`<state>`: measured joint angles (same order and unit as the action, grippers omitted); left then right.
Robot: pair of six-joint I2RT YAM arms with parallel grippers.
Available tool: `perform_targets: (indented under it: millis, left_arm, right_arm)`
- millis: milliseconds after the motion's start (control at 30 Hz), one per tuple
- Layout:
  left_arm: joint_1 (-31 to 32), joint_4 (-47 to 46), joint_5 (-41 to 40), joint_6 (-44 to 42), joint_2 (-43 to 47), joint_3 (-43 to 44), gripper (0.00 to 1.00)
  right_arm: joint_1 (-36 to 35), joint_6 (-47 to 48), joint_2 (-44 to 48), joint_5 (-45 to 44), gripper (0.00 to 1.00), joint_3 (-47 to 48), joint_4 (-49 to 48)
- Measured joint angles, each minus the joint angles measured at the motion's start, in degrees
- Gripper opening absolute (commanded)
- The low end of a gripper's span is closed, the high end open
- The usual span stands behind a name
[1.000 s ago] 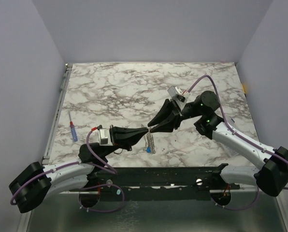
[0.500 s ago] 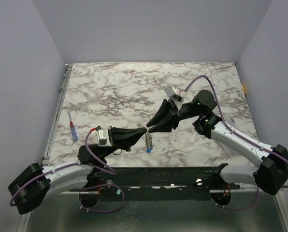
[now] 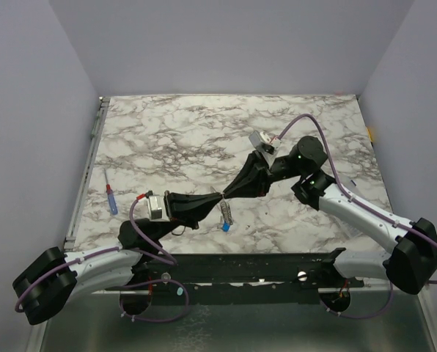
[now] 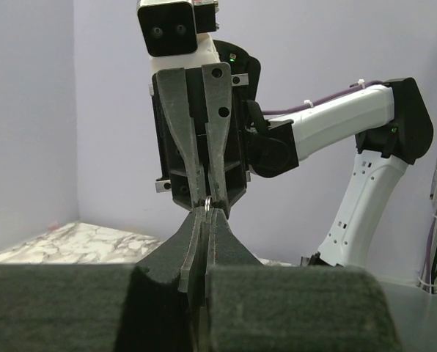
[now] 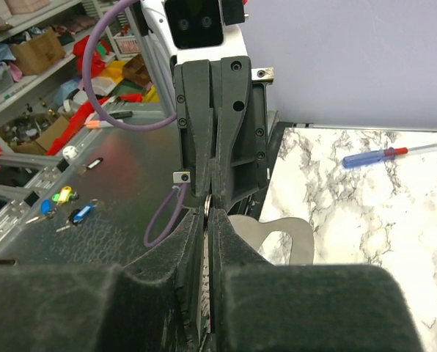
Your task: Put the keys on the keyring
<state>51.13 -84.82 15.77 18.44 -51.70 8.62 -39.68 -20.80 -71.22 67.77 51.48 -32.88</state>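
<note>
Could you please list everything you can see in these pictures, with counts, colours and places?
keys: a few, silvery, one blue-headed, hanging below the meeting claws, front middle of the table
keyring: one, silvery, pinched between both claw tips
screwdriver: one, blue and red handle, lying near the table's left edge
table: one, white-grey marble, under everything
cables: two, purple, one along each arm
left claw: one, black, shut on the keyring
right claw: one, black, shut on the keyring, tip to tip with the left
</note>
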Motion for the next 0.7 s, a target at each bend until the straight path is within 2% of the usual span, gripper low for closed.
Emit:
perform_targets:
  millis: [133, 167, 233, 367, 467, 567, 700]
  left_arm:
    - [0.0, 0.0, -0.42, 0.0, 0.07, -0.5, 0.0]
    - [0.0, 0.02, -0.59, -0.02, 0.22, -0.74, 0.03]
    - [-0.02, 0.15, -0.98, -0.09, 1.11, -1.33, 0.12]
    - [0.0, 1.64, -1.38, -0.85, 5.25, -1.7, 0.37]
    - [0.0, 3.52, -1.77, -1.84, 10.75, -1.68, 0.47]
    - [0.0, 9.75, -1.81, -2.89, 17.11, -0.92, 0.5]
    - [-0.02, 28.41, -1.25, -6.32, 23.63, 5.46, 0.5]
  right_arm:
    - [-0.02, 1.42, -0.04, -0.31, 0.02, 0.09, 1.53]
    - [-0.02, 2.14, -0.04, -0.57, 0.01, 0.35, 2.84]
    - [-0.13, 3.8, -0.31, -1.07, 0.01, 1.36, 5.66]
    - [-1.07, 6.99, -0.61, -1.64, 0.01, 4.04, 10.82]
    - [-0.85, 9.88, -0.61, -2.69, 0.01, 5.33, 15.41]
    - [-0.81, 13.6, -0.61, -4.44, 0.01, 6.34, 20.83]
    - [-0.85, 20.41, -1.25, -7.41, 0.01, 10.03, 30.67]
